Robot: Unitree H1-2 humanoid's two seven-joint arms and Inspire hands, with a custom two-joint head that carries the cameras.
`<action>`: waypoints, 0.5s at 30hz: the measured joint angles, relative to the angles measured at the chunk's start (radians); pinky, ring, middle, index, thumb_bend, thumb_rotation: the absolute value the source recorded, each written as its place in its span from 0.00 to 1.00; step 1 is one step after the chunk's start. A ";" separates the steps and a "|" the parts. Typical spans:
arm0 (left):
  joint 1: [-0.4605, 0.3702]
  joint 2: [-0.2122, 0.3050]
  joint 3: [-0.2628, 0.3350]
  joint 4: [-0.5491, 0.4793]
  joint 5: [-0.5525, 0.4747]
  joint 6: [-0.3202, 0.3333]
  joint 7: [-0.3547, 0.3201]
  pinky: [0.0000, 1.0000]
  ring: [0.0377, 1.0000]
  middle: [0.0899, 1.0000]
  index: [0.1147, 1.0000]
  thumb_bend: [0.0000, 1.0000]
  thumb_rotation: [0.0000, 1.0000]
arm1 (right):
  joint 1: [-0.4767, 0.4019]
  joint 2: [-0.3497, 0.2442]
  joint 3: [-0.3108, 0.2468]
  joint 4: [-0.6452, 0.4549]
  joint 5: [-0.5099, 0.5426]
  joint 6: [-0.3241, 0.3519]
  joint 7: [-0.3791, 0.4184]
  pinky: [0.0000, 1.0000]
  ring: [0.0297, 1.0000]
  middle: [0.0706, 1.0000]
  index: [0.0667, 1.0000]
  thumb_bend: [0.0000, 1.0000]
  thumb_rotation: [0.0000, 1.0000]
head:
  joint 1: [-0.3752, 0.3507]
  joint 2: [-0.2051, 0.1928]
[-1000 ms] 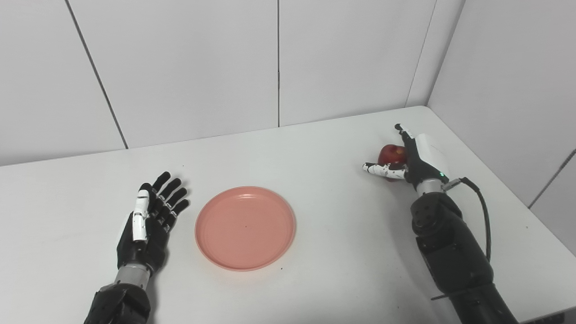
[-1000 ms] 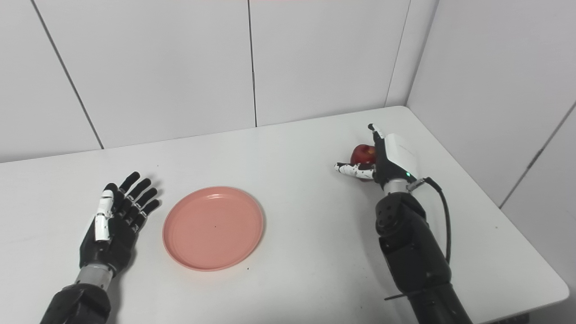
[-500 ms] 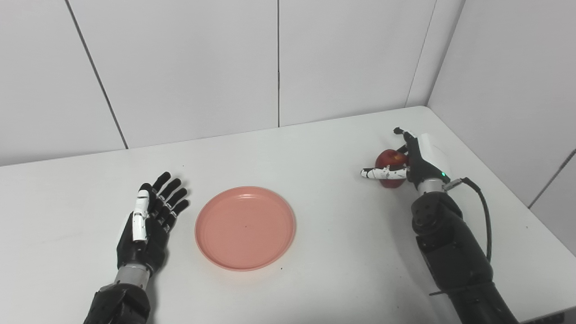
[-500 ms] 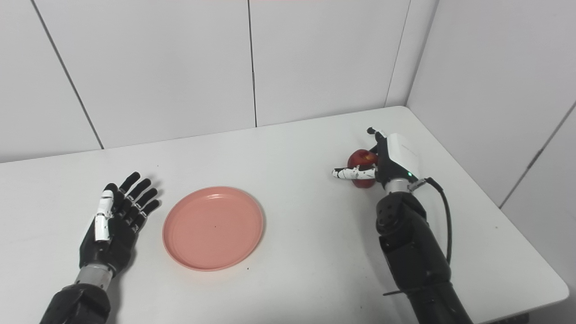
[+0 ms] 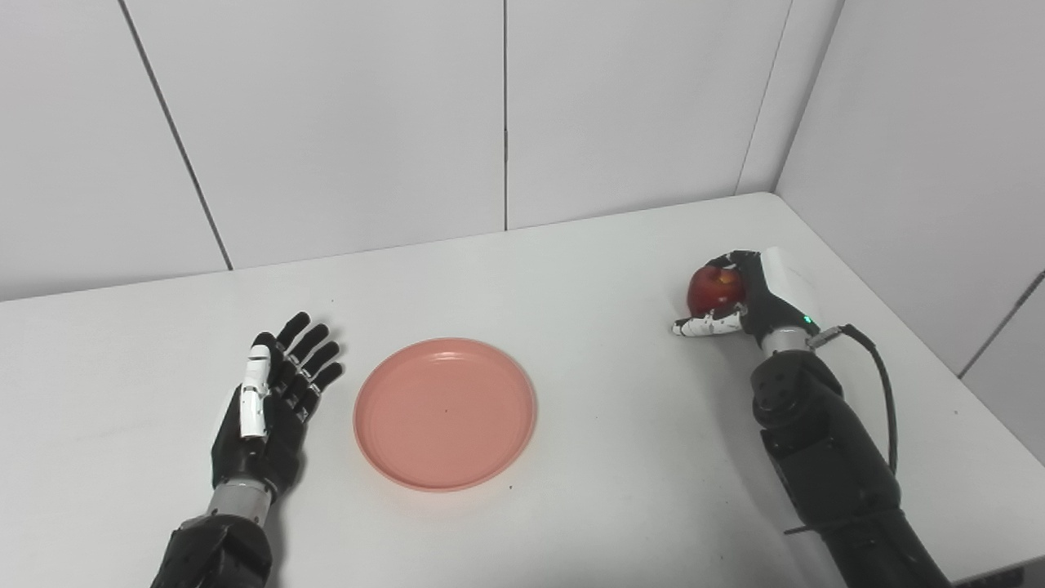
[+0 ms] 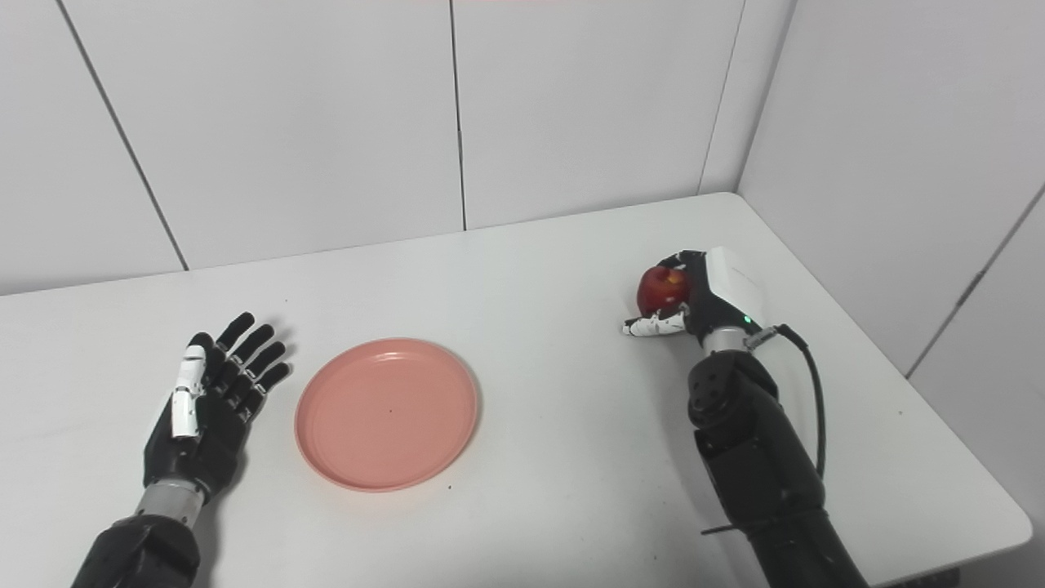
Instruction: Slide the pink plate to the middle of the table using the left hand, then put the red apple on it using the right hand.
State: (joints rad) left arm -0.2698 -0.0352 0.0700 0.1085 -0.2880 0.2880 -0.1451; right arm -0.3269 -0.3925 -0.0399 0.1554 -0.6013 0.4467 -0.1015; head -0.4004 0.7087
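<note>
Red apple (image 5: 715,289) sits in the right hand (image 5: 747,298), near the table's right side and well apart from the plate. Black fingers (image 5: 732,260) curl over its top and far side; the white thumb (image 5: 704,326) lies beneath it on the near side. The hand is closed around the fruit. Whether the apple is clear of the tabletop cannot be told from either eye view, though it appears slightly raised.

Pink plate (image 5: 445,412) lies flat and bare, roughly mid-table, a little left of centre. Left hand (image 5: 269,403) rests palm tilted up just beside the plate's left rim, not touching it, fingers spread and holding nothing.

Judgement: the slide step looks finished, since the plate stands near the middle and the left hand is off it. The step in hand is the apple pick-up with the right hand. Next move calls for a lift, then a carry leftward across the open table to above the plate, then lowering and letting go near the plate's centre. The apple is round and may roll; the raised rim should contain it.

Surface: plain white table (image 5: 620,425), matte, a few small dark specks near the plate. Room: white wall panels (image 5: 343,122) with dark seams behind; another white wall at right meets them at the table's far right corner.
</note>
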 measured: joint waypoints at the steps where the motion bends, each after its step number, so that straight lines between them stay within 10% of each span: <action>1: 0.000 0.000 0.000 0.000 0.000 0.000 0.000 0.86 0.86 0.86 0.84 0.38 1.00 | 0.000 0.000 0.001 0.000 0.000 0.000 0.000 0.40 0.48 0.52 0.45 0.52 0.14 | 0.000 0.000; 15: 0.000 0.000 -0.002 0.000 0.000 0.000 0.000 0.86 0.86 0.86 0.84 0.38 1.00 | 0.015 -0.003 0.007 -0.043 0.003 -0.008 -0.001 0.36 0.43 0.47 0.45 0.52 0.13 | 0.009 -0.003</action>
State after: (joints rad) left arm -0.2698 -0.0351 0.0685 0.1081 -0.2877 0.2884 -0.1453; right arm -0.3114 -0.3958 -0.0334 0.1120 -0.5982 0.4391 -0.1025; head -0.3912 0.7056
